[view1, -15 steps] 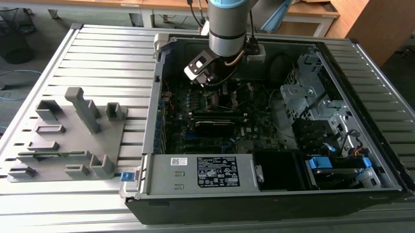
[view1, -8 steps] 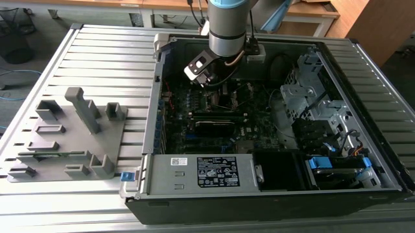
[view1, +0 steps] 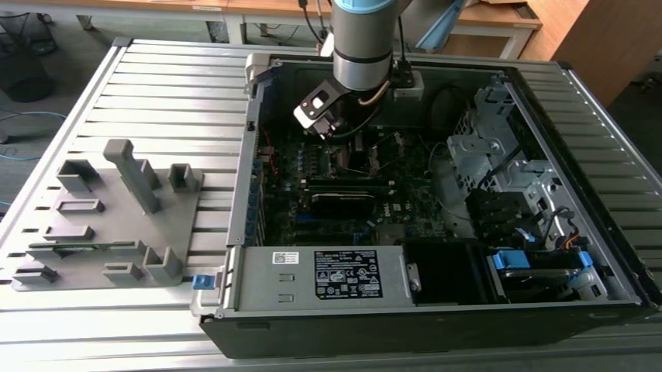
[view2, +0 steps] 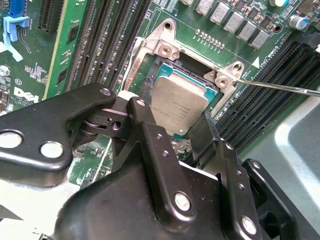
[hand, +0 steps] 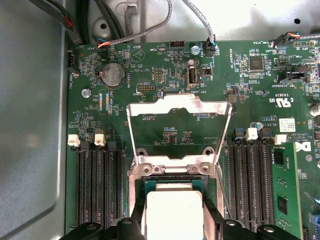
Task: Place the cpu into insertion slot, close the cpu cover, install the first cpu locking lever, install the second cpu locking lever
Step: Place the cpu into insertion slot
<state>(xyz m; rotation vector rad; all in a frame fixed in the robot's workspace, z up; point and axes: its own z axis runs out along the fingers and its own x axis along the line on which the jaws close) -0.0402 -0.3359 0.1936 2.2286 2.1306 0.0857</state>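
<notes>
- The grey parts rack (view1: 114,213) lies on the exterior view's left, well apart from the insertion slot (view2: 176,61).
- My gripper (view2: 170,111) hangs over that slot, fingers (view2: 150,140) pinching the cpu (view2: 181,99) by opposite edges, right at the slot.
- The cpu cover (hand: 180,106) stands open at the slot's edge.
- A locking lever (view2: 280,87) juts free from the slot's corner.

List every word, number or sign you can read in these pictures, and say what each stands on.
White label on the power supply: print too small to read.
Motherboard: white lettering, too small to read reliably.
Top of the cpu: faint markings, unreadable.
</notes>
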